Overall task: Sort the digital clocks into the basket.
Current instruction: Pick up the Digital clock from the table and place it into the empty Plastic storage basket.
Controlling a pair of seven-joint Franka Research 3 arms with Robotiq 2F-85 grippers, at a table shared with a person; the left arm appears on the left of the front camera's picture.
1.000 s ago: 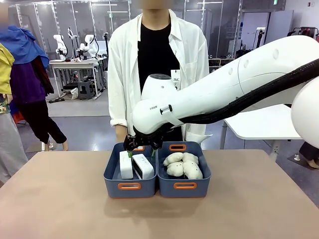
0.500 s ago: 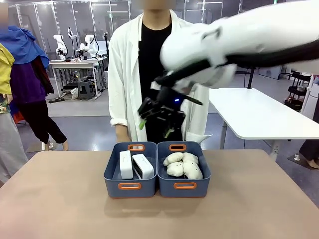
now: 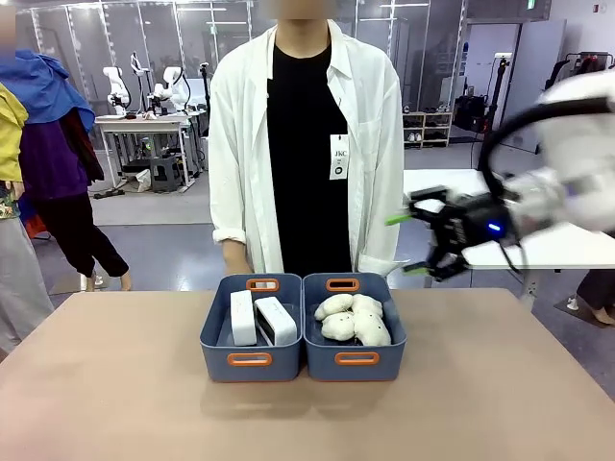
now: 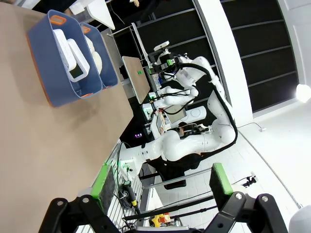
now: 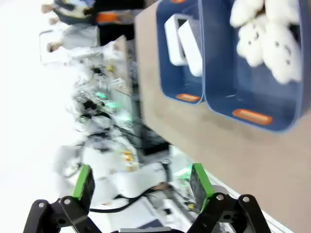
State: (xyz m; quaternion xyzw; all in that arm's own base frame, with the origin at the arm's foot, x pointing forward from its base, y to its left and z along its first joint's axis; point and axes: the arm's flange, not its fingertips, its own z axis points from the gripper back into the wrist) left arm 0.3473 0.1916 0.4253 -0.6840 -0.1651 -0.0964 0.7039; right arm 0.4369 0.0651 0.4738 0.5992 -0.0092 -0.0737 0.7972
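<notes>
Clocks (image 3: 259,320), both of them, sit side by side in the left blue basket (image 3: 250,360); plush toys (image 3: 352,319) fill the other bin. Your right gripper (image 3: 423,242) is up high, wide and empty, so just pull it clear. Your left gripper (image 4: 163,187) is wide and empty too. Brown table (image 3: 115,403), busy lab behind.

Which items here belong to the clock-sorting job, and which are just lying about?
Belonging to the job:
- two white clocks, both standing in the left bin
- left blue bin holding them
- right tool, open, empty, up off the table beside the person

Just lying about:
- white plush toys
- right blue bin holding them
</notes>
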